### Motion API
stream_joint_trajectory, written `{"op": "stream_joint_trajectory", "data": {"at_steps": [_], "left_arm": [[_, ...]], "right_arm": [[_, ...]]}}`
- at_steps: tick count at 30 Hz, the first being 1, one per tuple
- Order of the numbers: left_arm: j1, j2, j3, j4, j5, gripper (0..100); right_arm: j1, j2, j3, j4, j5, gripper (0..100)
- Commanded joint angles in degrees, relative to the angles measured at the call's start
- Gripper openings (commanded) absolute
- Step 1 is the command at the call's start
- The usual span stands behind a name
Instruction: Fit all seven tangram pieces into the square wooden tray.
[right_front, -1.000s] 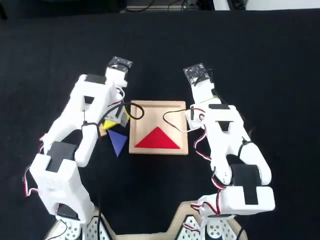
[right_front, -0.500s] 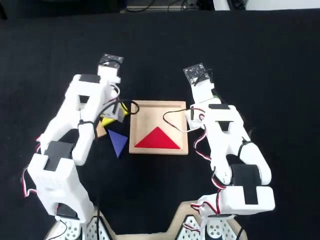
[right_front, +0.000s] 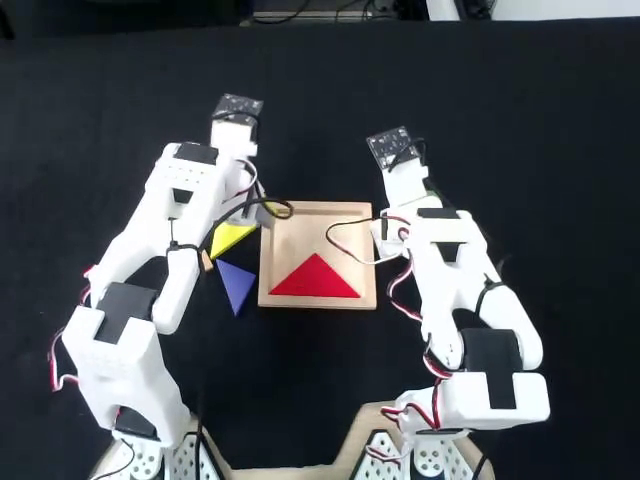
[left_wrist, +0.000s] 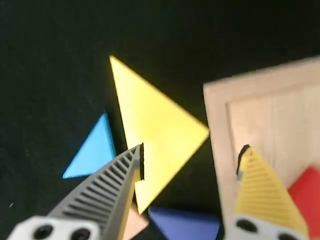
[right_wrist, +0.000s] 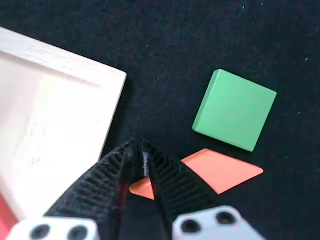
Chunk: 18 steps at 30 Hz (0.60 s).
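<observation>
The square wooden tray (right_front: 318, 208) lies mid-table with a red triangle (right_front: 315, 277) inside. Just left of it lie a yellow triangle (right_front: 232, 238) and a blue triangle (right_front: 236, 283). My left gripper (left_wrist: 191, 152) is open over the yellow triangle (left_wrist: 150, 130); its grey finger stands above that piece and its yellow finger above the tray's rim (left_wrist: 215, 115). A light blue triangle (left_wrist: 92, 150) lies beside them. My right gripper (right_wrist: 137, 147) is shut and empty just off the tray's right corner (right_wrist: 65, 65), near a green square (right_wrist: 235, 110) and an orange parallelogram (right_wrist: 220, 170).
A tan piece (right_front: 205, 262) peeks out beside the left arm. Black cloth covers the table, with open room in front of and behind the tray. Both arms' bases stand at the near edge.
The left arm swung out to the left, then back right toward the tray. The yellow triangle now shows more fully by the tray's left rim. The right arm kept still.
</observation>
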Motion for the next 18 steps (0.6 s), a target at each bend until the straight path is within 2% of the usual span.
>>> {"op": "stream_joint_trajectory", "data": {"at_steps": [1, 5, 10, 18], "left_arm": [[-1.5, 0.8, -2.1, -4.0, 1.0, 31], [-2.6, 6.2, -3.6, -4.4, -0.4, 31], [-4.5, 9.8, -9.9, 0.4, -0.3, 31], [-5.1, 10.5, -10.9, 1.2, -0.4, 31]], "right_arm": [[-0.1, -0.1, -2.5, -1.0, -0.2, 1.1], [-0.1, -0.1, -2.5, -1.0, -0.2, 1.1], [-0.1, -0.1, -2.5, -1.0, -0.2, 1.1], [-0.2, 0.0, -2.5, -1.1, -0.2, 1.1]]}}
